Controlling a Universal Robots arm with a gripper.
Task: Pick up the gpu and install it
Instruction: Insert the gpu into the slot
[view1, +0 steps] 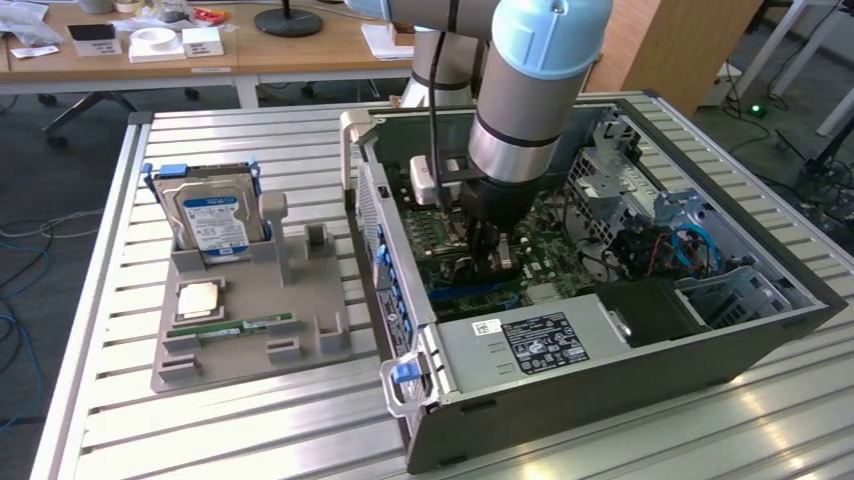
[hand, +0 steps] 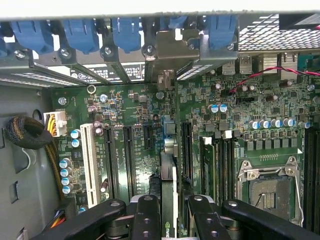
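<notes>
Clamps the gpu (hand: 168, 172) edge-on in the partly closed end effector (hand: 167, 212), card upright and reaching just beyond the fingertips, close over the motherboard (hand: 120, 107) and parallel to its long black slots (hand: 128, 160), apparently aligned for 1 straight push-in.

Pretty tight in there: the arm (view1: 527, 110) drops straight into the open case (view1: 747, 345), hemmed in by the power supply (view1: 534, 345) at the near end and the drive cage (view1: 727, 290) with its wires on the exterior view's right, so the free way is from above. Down at the board (hand: 135, 100), the gripper (hand: 172, 200) pinches the graphics card (hand: 167, 170) edge-on between rows of black slots, with blue latches (hand: 80, 35) along the back wall and a fat cable bundle (hand: 25, 132) off to one side. Outside the case the table (view1: 267, 430) has open slats around the grey tray (view1: 240, 345) and its upright hard drive (view1: 214, 220).
</notes>
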